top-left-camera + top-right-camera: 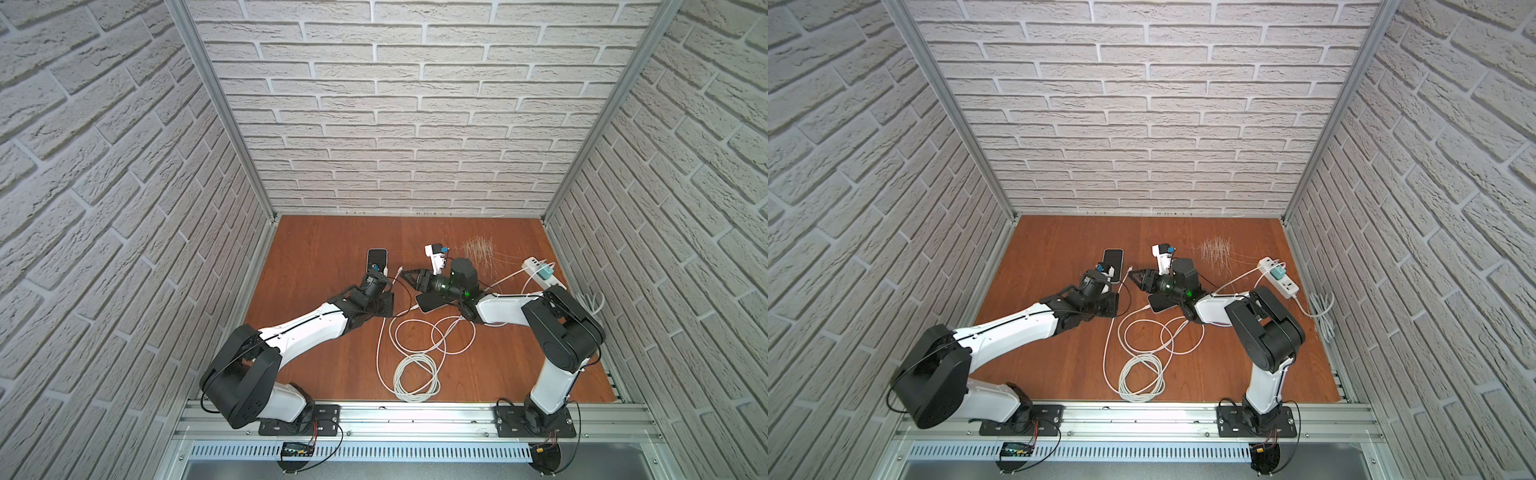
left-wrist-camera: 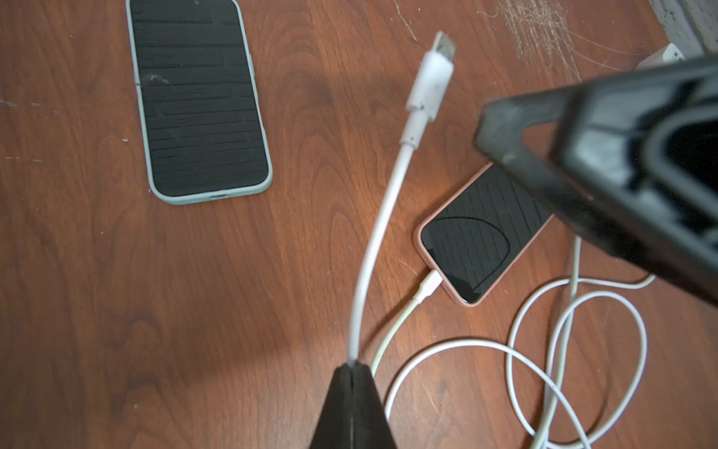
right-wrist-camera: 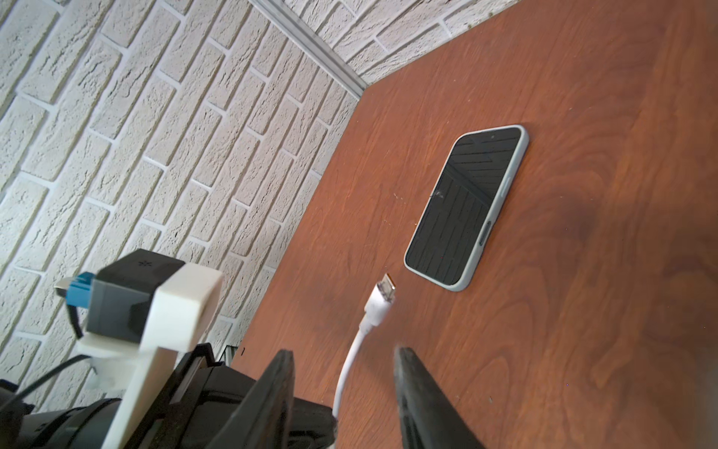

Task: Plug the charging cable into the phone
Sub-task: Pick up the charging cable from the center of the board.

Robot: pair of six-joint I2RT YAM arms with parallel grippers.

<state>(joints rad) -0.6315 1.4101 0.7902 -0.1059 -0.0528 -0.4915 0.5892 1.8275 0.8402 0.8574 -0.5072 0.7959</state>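
Wood table [image 1: 332, 365]; left jaws clamp cable [image 2: 382, 217], plug [image 2: 429, 81] near phone [image 2: 198, 97].

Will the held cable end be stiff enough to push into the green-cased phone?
Probably not: the cable bows between the left gripper and its plug, so it would likely buckle. The green-cased phone lies flat and unheld, so it may slide.

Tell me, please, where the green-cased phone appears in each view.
In a top view: phone, left of table centre.
In a top view: phone, likewise.
Left wrist: phone, across the plug from the pink phone.
Right wrist: phone, just past the plug tip.
Landmark: the white plug beside it.
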